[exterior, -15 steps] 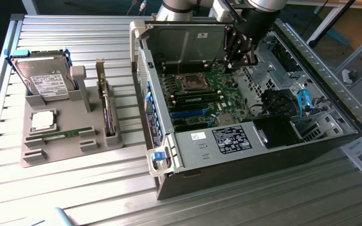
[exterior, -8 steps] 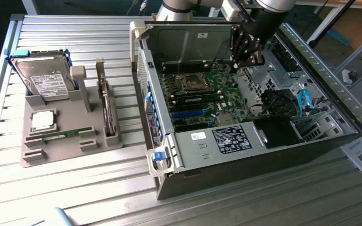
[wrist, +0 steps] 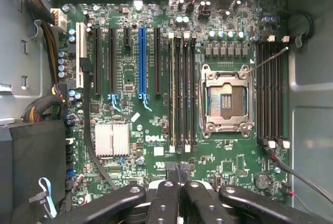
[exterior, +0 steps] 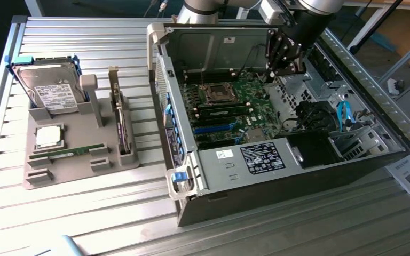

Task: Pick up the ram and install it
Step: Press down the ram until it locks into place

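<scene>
The ram (exterior: 68, 153) is a thin green stick lying flat in a slot of the grey holder (exterior: 62, 169), on the table at the exterior view's left. My gripper (exterior: 289, 69) hangs inside the open computer case (exterior: 262, 160), over the far part of the motherboard (exterior: 234, 106) and well away from the ram. In the wrist view the gripper (wrist: 180, 178) is shut, its black fingers (wrist: 164, 198) pressed together with nothing between them. Below it lie the long dark memory slots (wrist: 183, 99) next to the open processor socket (wrist: 227, 99).
The holder also carries a hard drive (exterior: 52, 93), a square silver processor chip (exterior: 48, 137) and an upright expansion card (exterior: 123, 130). More slots (wrist: 273, 99) flank the socket's other side. Cables (exterior: 344, 114) and the case walls crowd the arm.
</scene>
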Robot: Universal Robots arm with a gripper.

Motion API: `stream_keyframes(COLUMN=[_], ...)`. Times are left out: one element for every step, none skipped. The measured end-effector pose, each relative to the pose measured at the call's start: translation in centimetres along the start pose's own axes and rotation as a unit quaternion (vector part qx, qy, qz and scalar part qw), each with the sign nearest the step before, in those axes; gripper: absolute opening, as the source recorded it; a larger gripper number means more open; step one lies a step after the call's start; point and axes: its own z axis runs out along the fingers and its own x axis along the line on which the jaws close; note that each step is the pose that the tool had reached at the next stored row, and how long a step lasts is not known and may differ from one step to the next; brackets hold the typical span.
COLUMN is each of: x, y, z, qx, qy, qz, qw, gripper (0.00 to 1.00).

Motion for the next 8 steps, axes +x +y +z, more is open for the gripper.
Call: stream_keyframes(x=[0.00, 0.00, 0.00, 0.00, 0.00, 0.00, 0.00, 0.01], y=[0.00, 0.00, -0.01, -0.01, -0.01, -0.01, -0.01, -0.01], z=[0.00, 0.00, 0.00, 0.00, 0.00, 0.00, 0.00, 0.01], qx=[0.0000, 0.0000, 0.0000, 0.0000, 0.0000, 0.0000, 0.0000, 0.0000], qy=[0.0000, 0.0000, 0.0000, 0.0000, 0.0000, 0.0000, 0.0000, 0.0001], qz=[0.000, 0.000, 0.000, 0.000, 0.000, 0.000, 0.000, 0.000], qw=[1.0000, 1.0000, 1.0000, 1.0000, 1.0000, 1.0000, 1.0000, 1.0000], gripper=[0.10, 0.10, 0.10, 0.10, 0.10, 0.10, 0.10, 0.10])
